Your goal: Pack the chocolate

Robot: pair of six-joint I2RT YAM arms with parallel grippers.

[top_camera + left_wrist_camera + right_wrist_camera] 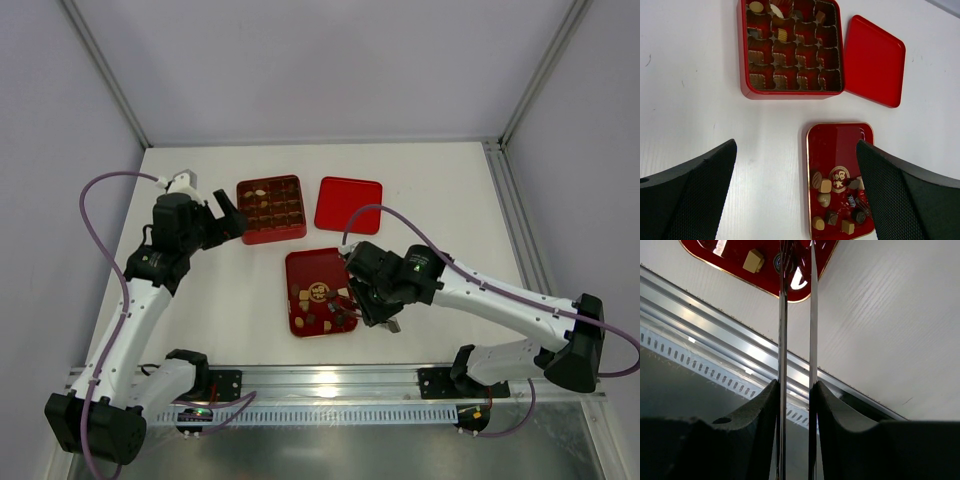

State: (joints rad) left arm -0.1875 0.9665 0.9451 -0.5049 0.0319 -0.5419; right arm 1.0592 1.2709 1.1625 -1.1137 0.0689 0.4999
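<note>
Red shallow tray (310,262) in front of the right arm holds the loose chocolate (320,305): about ten small pieces, bunched at its near end.

Right gripper (352,295) is over that bunch. In its wrist view two thin metal blades (782,315) run forward from the fingers with only a narrow slit between them. Their tips are at a dark round piece, with a tan square one (753,261) just to the left. I cannot tell whether the tips pinch anything.

Left gripper (228,215) hangs beside the compartmented box (272,238), jaws wide apart and holding nothing, well apart from the tray.

My read: the right arm is nearer, so this pick is its job. Most of the pieces are squat, with no long axis to align on.

Pieces are dark brown, tan and cream, some square and some round. A few sit in the box's far cells.
</note>
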